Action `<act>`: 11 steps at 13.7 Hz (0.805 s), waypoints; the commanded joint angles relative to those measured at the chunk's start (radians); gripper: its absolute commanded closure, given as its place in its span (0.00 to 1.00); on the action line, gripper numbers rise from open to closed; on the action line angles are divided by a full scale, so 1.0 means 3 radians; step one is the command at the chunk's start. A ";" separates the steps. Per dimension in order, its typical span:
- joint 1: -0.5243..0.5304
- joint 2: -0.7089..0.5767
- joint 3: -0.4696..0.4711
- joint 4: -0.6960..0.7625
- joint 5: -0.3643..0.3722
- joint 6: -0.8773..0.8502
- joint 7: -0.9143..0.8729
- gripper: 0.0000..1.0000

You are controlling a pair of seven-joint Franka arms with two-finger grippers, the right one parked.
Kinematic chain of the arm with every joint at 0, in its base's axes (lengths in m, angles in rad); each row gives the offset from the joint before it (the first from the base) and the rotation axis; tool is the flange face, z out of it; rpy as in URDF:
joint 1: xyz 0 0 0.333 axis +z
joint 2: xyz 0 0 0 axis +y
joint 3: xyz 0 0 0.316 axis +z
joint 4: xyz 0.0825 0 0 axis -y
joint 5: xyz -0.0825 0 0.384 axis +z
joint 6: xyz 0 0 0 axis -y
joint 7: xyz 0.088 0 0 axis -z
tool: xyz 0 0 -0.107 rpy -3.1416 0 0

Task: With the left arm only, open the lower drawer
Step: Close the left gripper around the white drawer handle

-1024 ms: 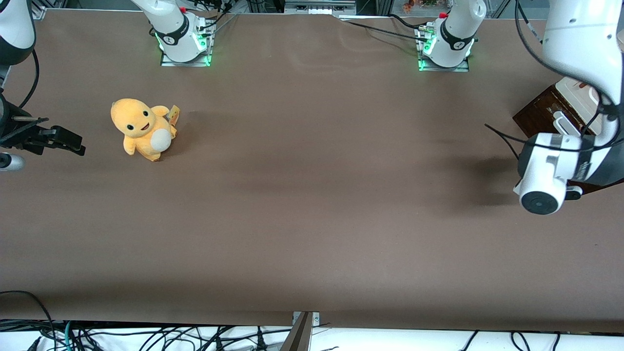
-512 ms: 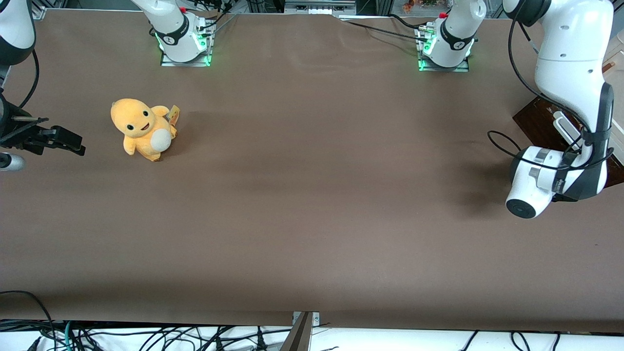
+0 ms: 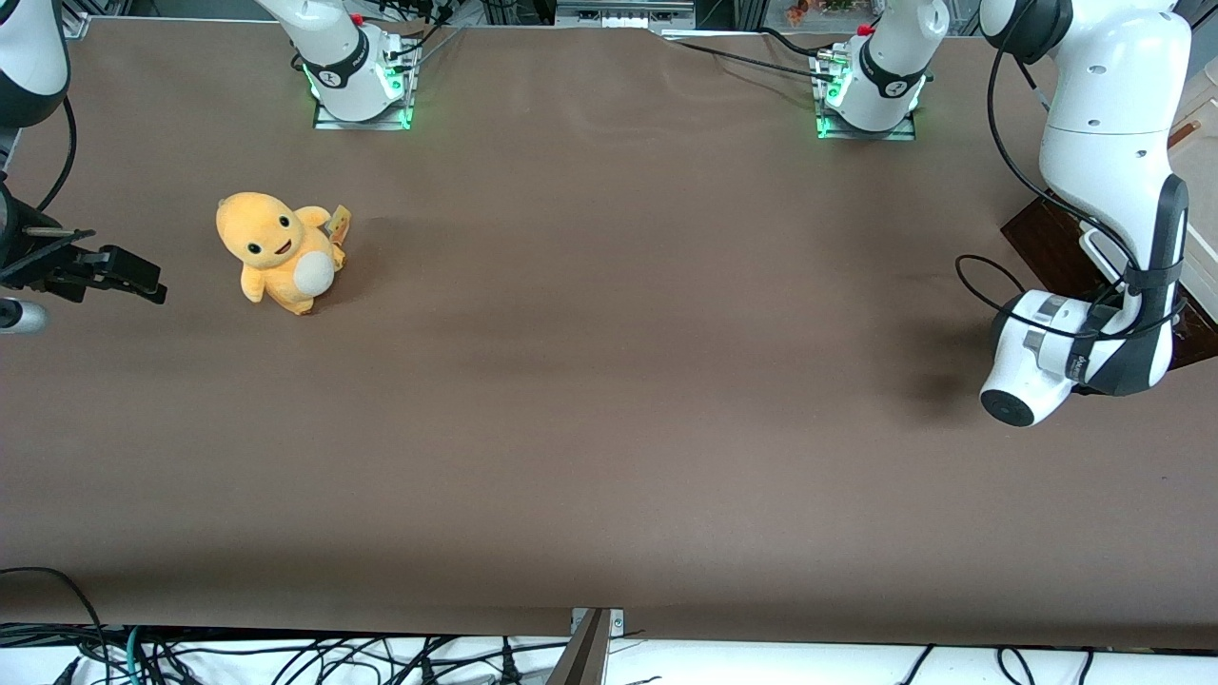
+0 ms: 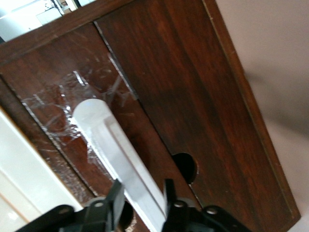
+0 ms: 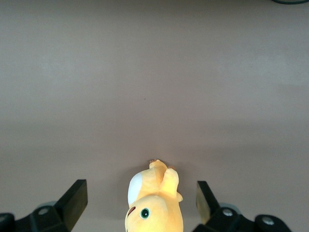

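Item 1. Yellow plush toy: sits on the brown desk toward the parked arm's end. Not part of the job.

Item 2. Left arm: glossy white, dark joint bands, looping black cable. It bends down at the working arm's end of the desk, its wrist low in front of the cabinet.

Item 3. Hand: black, two-fingered. In the wrist view its fingers stand one on each side of the white bar handle, right up against it. Reads as clamped on the handle, though the contact itself sits at the edge of sight.

Item 4. Lower drawer: dark brown wood front, glossy and scuffed, with a round hole beside the handle. It stands at the working arm's end of the desk, largely hidden by the arm in the front view. No gap shows along its seam, so it appears not yet drawn out.

Handling, judged: rigid wood, light, likely sliding with some friction. The bar is smooth and stiff, so the hold is best taken squarely across it, near mid-length, and the pull kept straight out along the runners to avoid jamming or dragging the whole cabinet.
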 commanded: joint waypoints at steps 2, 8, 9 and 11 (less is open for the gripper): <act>-0.0028 0.0086 -0.0006 0.0049 0.0017 -0.0068 0.0006 0.89; -0.0324 0.0121 -0.0032 0.0084 -0.0029 -0.0252 0.0016 0.94; -0.0370 0.0136 -0.0032 0.0105 -0.0045 -0.0277 0.0011 0.94; -0.0432 0.0157 -0.0037 0.0125 -0.0055 -0.0283 0.0011 0.93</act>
